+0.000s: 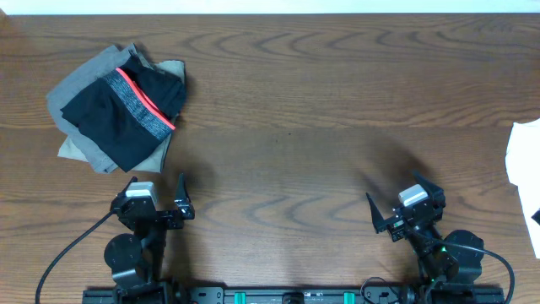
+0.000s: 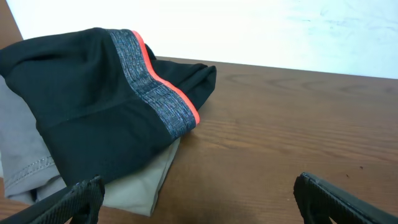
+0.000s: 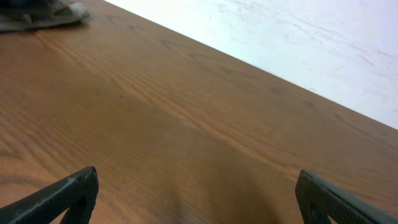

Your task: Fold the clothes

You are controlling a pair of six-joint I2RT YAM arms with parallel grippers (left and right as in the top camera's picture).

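The clothes, a pair of black leggings (image 1: pixel 118 110) with a grey waistband (image 1: pixel 142 108) edged in coral, lie bunched at the table's far left on top of other garments. In the left wrist view the leggings (image 2: pixel 87 112) fill the upper left, with the waistband (image 2: pixel 155 93) running diagonally across them. My left gripper (image 1: pixel 156 180) stands open near the front edge, just in front of the pile, with nothing between its fingers (image 2: pixel 198 190). My right gripper (image 1: pixel 393 190) is open over bare wood at the front right, far from the clothes (image 3: pixel 198 180).
Folded grey trousers (image 1: pixel 72 89) and khaki trousers (image 2: pixel 146 180) lie under the leggings. A white object (image 1: pixel 525 160) sticks in from the right edge. The brown wooden table (image 1: pixel 295 101) ends at a white surface along its far side.
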